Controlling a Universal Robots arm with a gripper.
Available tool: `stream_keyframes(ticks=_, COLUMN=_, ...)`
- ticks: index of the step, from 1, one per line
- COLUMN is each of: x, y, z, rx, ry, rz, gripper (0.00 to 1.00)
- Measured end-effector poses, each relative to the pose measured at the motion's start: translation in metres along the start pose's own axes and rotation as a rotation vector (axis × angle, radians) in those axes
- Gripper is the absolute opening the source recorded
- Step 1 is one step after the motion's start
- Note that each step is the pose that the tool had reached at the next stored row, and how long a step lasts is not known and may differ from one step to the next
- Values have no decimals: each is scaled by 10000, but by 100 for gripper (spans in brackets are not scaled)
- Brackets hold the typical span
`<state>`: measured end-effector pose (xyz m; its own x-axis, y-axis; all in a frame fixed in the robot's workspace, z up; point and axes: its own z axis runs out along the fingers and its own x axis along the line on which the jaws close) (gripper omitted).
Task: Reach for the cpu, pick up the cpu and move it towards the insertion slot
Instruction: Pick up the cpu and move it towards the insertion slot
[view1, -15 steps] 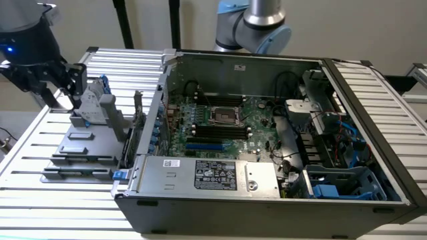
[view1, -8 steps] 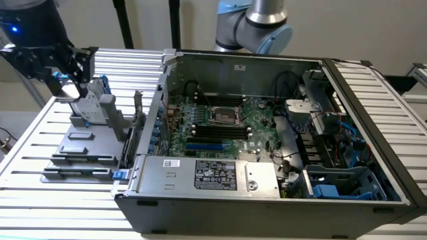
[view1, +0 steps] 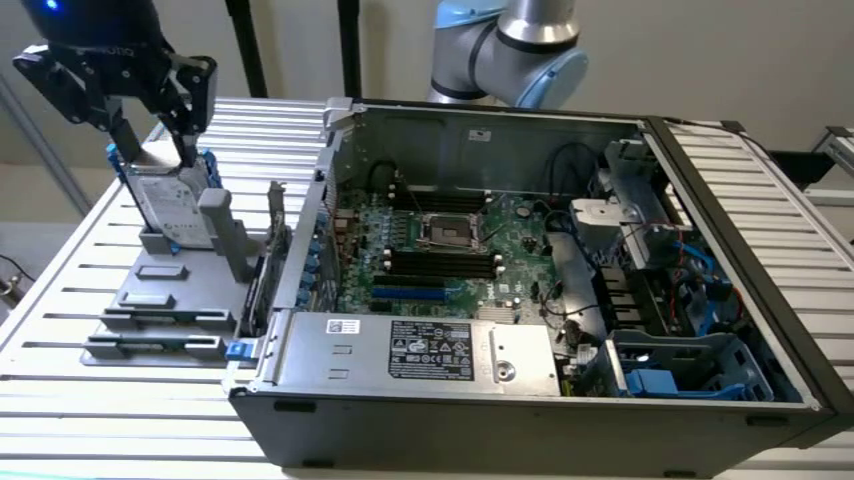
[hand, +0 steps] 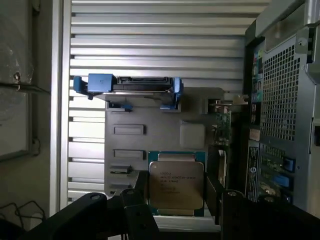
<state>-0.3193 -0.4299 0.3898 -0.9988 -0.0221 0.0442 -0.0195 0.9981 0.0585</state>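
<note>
The cpu (hand: 176, 184), a flat square chip with a silvery top and printed lettering, sits between my two dark fingers (hand: 136, 196) in the wrist view. Each finger presses against one of its sides. My gripper (hand: 175, 194) is shut on it and holds it above the grey holder plate (hand: 165, 125). In the exterior view, my gripper (view1: 160, 160) hangs high over the far end of that plate, at the exterior view's left, outside the computer case. The insertion slot (view1: 450, 232), a square socket with a shiny frame, lies on the motherboard inside the open case.
An upright silver hard drive (view1: 174, 210) in a blue-edged frame stands at the plate's far end, right below my gripper. The open computer case (view1: 534, 400) fills the exterior view's right, with black memory slots (view1: 441, 262) and cables around the socket. A ribbed metal table (view1: 80, 400) carries everything.
</note>
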Motion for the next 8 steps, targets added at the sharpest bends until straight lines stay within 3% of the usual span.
stream_keyframes(ticks=8, x=-350, y=10, z=-310, rx=-11, ry=89, rz=0, gripper=55)
